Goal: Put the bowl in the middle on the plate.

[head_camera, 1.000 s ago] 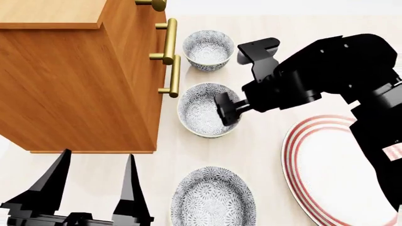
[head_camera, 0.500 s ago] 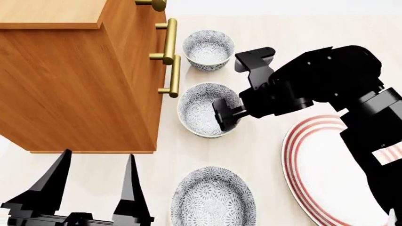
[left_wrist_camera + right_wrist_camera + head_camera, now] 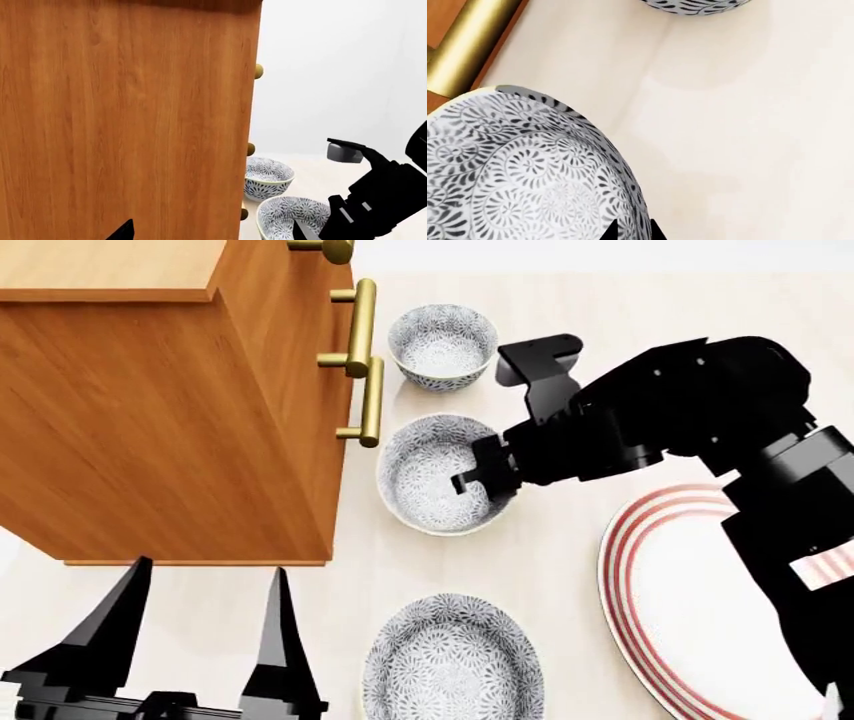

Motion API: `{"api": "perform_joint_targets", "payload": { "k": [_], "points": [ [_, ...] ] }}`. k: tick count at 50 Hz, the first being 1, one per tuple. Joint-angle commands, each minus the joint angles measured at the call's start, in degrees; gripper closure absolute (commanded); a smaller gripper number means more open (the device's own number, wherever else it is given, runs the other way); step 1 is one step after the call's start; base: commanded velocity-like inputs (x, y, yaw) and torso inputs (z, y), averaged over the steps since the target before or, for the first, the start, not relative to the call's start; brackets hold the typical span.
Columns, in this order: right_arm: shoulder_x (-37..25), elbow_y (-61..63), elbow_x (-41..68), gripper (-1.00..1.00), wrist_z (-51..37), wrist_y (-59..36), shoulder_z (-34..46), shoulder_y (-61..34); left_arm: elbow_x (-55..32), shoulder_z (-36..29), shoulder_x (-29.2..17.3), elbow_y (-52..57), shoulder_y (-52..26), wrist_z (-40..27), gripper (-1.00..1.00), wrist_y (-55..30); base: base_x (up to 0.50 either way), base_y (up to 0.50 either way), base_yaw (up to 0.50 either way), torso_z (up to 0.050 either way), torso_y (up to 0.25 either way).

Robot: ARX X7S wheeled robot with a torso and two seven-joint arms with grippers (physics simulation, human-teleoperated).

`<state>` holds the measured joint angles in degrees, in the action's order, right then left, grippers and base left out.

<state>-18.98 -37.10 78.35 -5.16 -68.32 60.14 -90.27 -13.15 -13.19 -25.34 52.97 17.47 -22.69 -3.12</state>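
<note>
The bowl [image 3: 430,475] in the middle of a row of three stands on the table beside the cabinet. My right gripper [image 3: 483,478] is at its right rim, shut on that rim. In the right wrist view the two fingertips [image 3: 611,231] pinch the bowl's [image 3: 520,180] thin wall, one inside and one outside. The plate [image 3: 638,570], white with red rings, lies to the right, partly under my right arm. My left gripper [image 3: 200,635] hangs open at the near left, holding nothing. In the left wrist view the left gripper [image 3: 212,235] faces the cabinet side, with the bowl [image 3: 283,216] beyond it.
A wooden cabinet [image 3: 160,410] with brass handles [image 3: 363,370] stands close to the left of the bowls. A look-alike bowl [image 3: 442,343] sits farther away and another [image 3: 454,660] nearer me. The far bowl [image 3: 268,176] also shows in the left wrist view.
My right gripper's fingers have come together on the middle bowl's right rim. The left arm has not moved.
</note>
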Motion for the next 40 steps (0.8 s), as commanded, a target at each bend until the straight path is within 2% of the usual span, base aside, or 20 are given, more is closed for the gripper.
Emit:
{"api": "perform_joint_targets", "payload": {
  "k": [1,24,40],
  "points": [
    [-0.6,0.6,-1.6,1.0,-0.7,0.3,0.9,0.3,0.2,-0.4,-0.2,-0.1,-0.1,-0.3,-1.0,0.1,0.0,0.0,0.0,0.0,0.0],
    [-4.3,4.2,1.1,1.0,-5.1,-3.1,-1.3,-3.8,0.2,-0.6,-0.6,-0.8,-0.5,-0.9,-1.0,0.3,0.0,0.0,0.0,0.0,0.0],
    [-8.7,8.1,7.2,1.0,-11.4,-7.9,-4.8,-6.2,0.1,-0.7,-0.9,-0.7,-0.4,-1.5,-1.0,0.3,0.0,0.0,0.0,0.0,0.0]
  ]
}}
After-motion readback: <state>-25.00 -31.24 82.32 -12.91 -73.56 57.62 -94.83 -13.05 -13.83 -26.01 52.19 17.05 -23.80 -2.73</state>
